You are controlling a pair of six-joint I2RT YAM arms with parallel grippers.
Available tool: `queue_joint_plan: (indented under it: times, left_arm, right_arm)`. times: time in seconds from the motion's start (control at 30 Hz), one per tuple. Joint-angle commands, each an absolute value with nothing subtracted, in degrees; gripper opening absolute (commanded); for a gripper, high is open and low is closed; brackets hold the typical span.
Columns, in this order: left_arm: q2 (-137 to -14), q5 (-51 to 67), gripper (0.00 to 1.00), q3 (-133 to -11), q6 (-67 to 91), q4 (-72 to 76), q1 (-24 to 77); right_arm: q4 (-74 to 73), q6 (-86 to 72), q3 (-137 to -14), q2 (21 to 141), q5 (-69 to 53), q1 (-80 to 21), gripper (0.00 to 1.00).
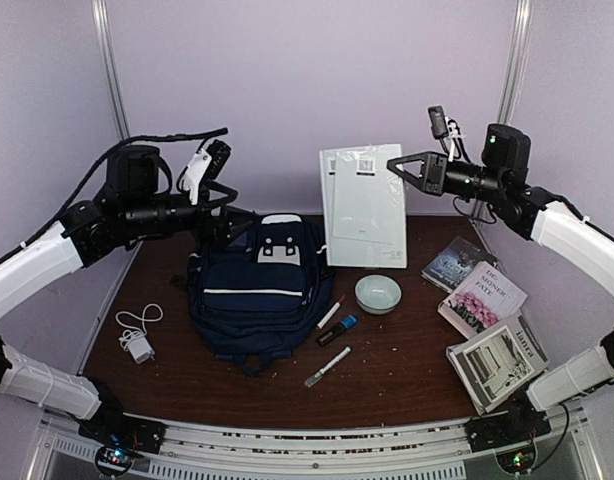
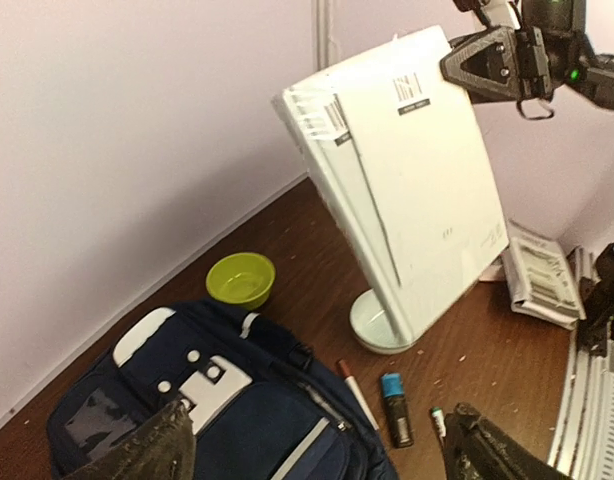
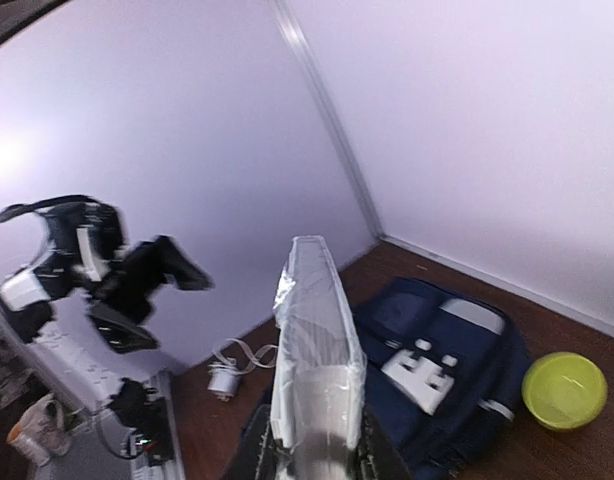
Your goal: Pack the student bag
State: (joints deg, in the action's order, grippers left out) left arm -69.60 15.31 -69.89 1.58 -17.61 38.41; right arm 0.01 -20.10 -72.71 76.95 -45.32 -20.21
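Right gripper (image 1: 397, 167) is clamped on the top right corner of two flat white packets (image 1: 365, 205), holding them upright at the far middle of the table (image 1: 407, 375). Left gripper (image 2: 317, 420) hangs above the far left part of the student bag (image 1: 257, 290), jaws spread wide with nothing between them. That student bag lies flat on the table, left of centre, with markers (image 1: 330, 313) and a pale bowl (image 1: 377, 293) just to its right
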Motion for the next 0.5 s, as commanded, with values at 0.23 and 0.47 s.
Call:
queue_joint_plan:
  times: [0.23,0.47]
  left_arm:
    - [-69.3,32.8,0.88,-64.2,10.3,3.8,42.7]
    - [-69.0,40.6,0.76,-61.1,14.2,14.2,43.0]
  right_arm:
    - [48.1,-46.2,-71.8,80.7,-61.0,-37.3,0.0]
    - [51.3,-49.2,-73.1,83.7,-62.7,-38.5,0.0]
